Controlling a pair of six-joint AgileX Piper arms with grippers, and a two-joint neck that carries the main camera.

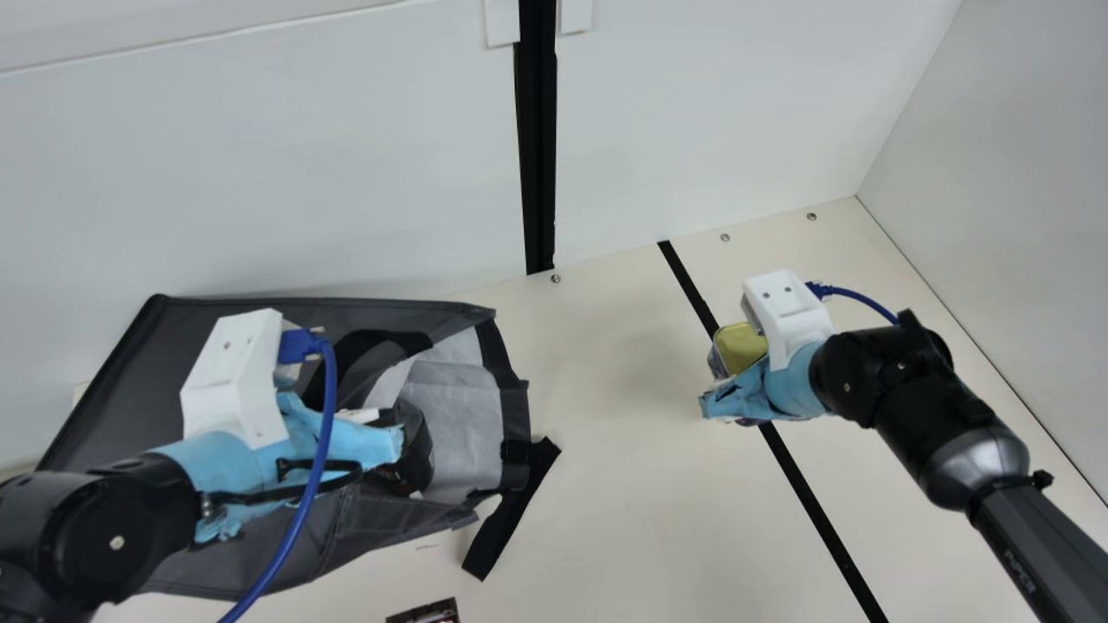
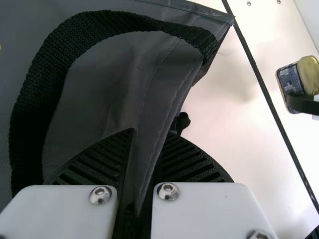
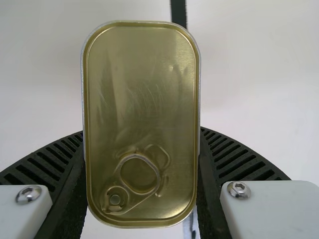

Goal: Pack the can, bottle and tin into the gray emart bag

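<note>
In the main view my left gripper [image 1: 376, 443] is at the mouth of the gray bag [image 1: 199, 337], which lies at the table's left. The left wrist view has my left gripper [image 2: 142, 164] shut on the edge of the bag [image 2: 164, 84]. My right gripper [image 1: 723, 381] stands right of the bag, holding the golden tin [image 1: 741, 348]. In the right wrist view, my right gripper [image 3: 142, 164] is shut on the long sides of the tin [image 3: 142, 94], its pull ring showing. A dark rounded object [image 1: 414, 446] shows at the bag's mouth; I cannot tell which item it is.
A black strap [image 1: 512, 510] sticks out from the bag's mouth onto the table [image 1: 623, 484]. Part of a dark printed object [image 1: 424, 613] shows at the front edge. White walls [image 1: 692, 104] rise behind and at the right.
</note>
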